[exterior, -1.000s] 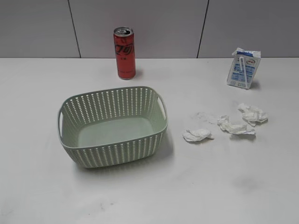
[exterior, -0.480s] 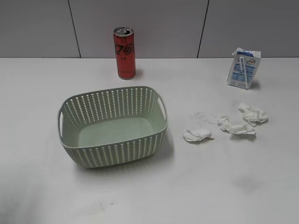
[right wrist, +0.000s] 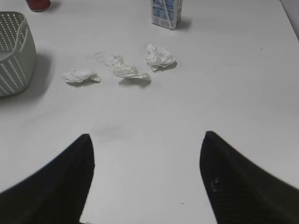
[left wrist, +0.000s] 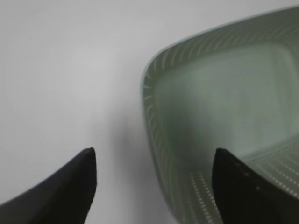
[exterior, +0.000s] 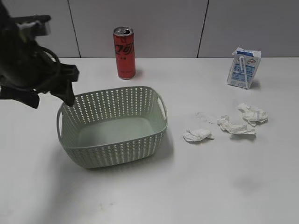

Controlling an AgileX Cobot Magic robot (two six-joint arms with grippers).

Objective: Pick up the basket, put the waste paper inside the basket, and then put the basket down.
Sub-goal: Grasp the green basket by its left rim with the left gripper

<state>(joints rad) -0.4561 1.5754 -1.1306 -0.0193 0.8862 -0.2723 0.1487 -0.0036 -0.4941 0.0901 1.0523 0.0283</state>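
Observation:
The pale green basket (exterior: 117, 151) stands on the white table left of centre, empty; it also shows in the left wrist view (left wrist: 149, 93) and the right wrist view (right wrist: 14, 51). My left gripper (exterior: 50, 99) is open above the basket's left end; in its wrist view (left wrist: 153, 151) the rim runs between the two fingers, one outside and one over the inside. Three white paper wads (exterior: 197, 135), (exterior: 236, 126), (exterior: 253, 113) lie to the right of the basket. My right gripper (right wrist: 147, 136) is open and empty over bare table, with the wads (right wrist: 81, 75), (right wrist: 126, 70), (right wrist: 159, 56) well ahead of it.
A red drink can (exterior: 124, 52) stands behind the basket near the back wall. A blue-and-white milk carton (exterior: 244, 68) stands at the back right, behind the wads, and shows in the right wrist view (right wrist: 166, 11).
My left arm has come into the exterior view from the left and now hangs over the basket's left end. The basket and the paper wads have not visibly moved.

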